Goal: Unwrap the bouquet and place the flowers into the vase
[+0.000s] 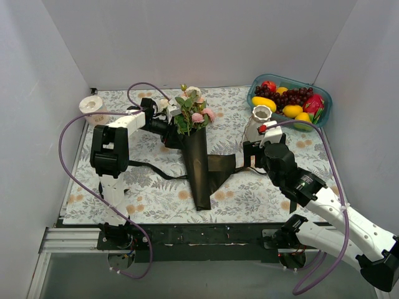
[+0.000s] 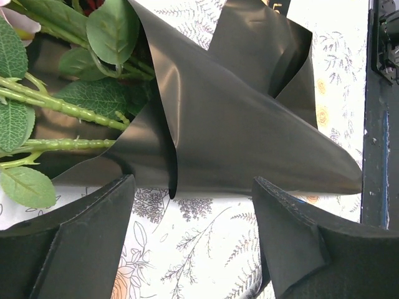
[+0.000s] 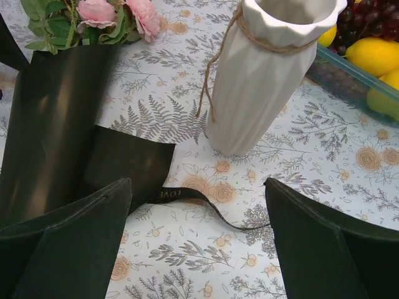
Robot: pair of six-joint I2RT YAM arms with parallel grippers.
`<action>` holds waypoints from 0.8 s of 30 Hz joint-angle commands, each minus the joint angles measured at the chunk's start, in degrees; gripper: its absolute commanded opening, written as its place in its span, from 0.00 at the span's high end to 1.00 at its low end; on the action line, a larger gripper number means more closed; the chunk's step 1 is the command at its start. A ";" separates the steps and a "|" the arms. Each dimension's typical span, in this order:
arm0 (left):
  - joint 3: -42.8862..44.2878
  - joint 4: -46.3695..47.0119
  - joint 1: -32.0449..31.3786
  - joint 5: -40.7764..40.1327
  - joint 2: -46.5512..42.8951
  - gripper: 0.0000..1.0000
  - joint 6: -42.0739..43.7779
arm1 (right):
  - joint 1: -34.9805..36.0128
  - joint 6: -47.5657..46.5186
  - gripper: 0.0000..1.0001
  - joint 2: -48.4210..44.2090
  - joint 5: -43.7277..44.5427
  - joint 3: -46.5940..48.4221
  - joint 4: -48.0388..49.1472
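Note:
The bouquet (image 1: 194, 144) lies mid-table, its pink and cream flowers (image 1: 194, 109) pointing to the far side. Its black wrapping paper (image 2: 237, 124) hangs loose and partly open, so green stems (image 2: 62, 109) show. My left gripper (image 1: 169, 132) is at the bouquet's left side, close to the paper's edge. It (image 2: 193, 187) is open with the paper's edge between the fingers. The white ribbed vase (image 1: 260, 121) stands upright right of the bouquet. My right gripper (image 1: 249, 156) hovers just in front of the vase (image 3: 262, 81). It (image 3: 199, 184) is open over the loose black ribbon (image 3: 187, 196).
A teal fruit tray (image 1: 328, 112) sits at the back right, just behind the vase, its wall (image 3: 340, 73) near the right gripper. A white round object (image 1: 92, 104) lies at the back left. The ribbon's other end (image 1: 156, 169) trails left across the cloth. White walls enclose the table.

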 commanded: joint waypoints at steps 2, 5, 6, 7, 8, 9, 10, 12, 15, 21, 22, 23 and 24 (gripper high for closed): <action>0.05 -2.99 -0.17 1.29 -2.46 0.27 3.34 | 0.34 -0.03 0.06 -1.66 0.07 -0.75 2.54; -0.40 -3.08 -0.35 1.37 -2.64 0.31 3.52 | 0.34 0.24 0.06 -1.57 -0.10 -0.66 2.45; -0.14 -3.17 -0.44 1.37 -2.29 0.34 3.61 | 0.34 0.24 0.06 -1.57 -0.10 -0.57 2.45; 0.13 -3.34 -0.61 1.46 -2.03 0.34 3.61 | 0.34 0.41 0.06 -1.57 -0.10 -0.57 2.28; 0.30 -3.34 -0.70 1.46 -1.85 0.36 3.61 | 0.34 0.50 0.06 -1.65 -0.10 -0.49 2.19; 1.18 -3.34 -0.79 1.46 -1.50 0.37 3.00 | 0.34 0.50 0.06 -1.66 -0.02 -0.49 2.10; 1.62 -3.52 -0.96 1.37 -0.89 0.40 2.73 | 0.34 0.59 0.07 -1.74 -0.02 -0.49 1.92; 2.85 -4.74 -1.23 1.11 -0.10 0.47 2.73 | 0.34 1.02 0.07 -1.57 0.33 -0.31 1.57; 5.14 -6.68 -1.40 1.20 0.87 0.73 2.99 | 0.25 1.29 0.06 -1.22 0.77 0.22 0.96; 5.23 -6.07 -2.19 -0.64 -0.80 1.00 2.11 | 0.25 2.25 0.07 0.10 2.62 1.45 -0.45; 5.14 -5.98 -2.19 -0.73 -1.15 1.00 1.94 | 0.25 2.34 0.07 -0.07 2.53 1.45 -0.45; 5.58 -6.07 -2.28 -0.65 -1.67 1.00 1.33 | 0.33 2.34 0.07 -0.16 2.36 1.45 -0.36; 6.10 -6.85 -2.28 -0.65 -1.76 1.00 1.15 | 0.34 2.61 0.07 -0.42 2.27 1.36 -0.28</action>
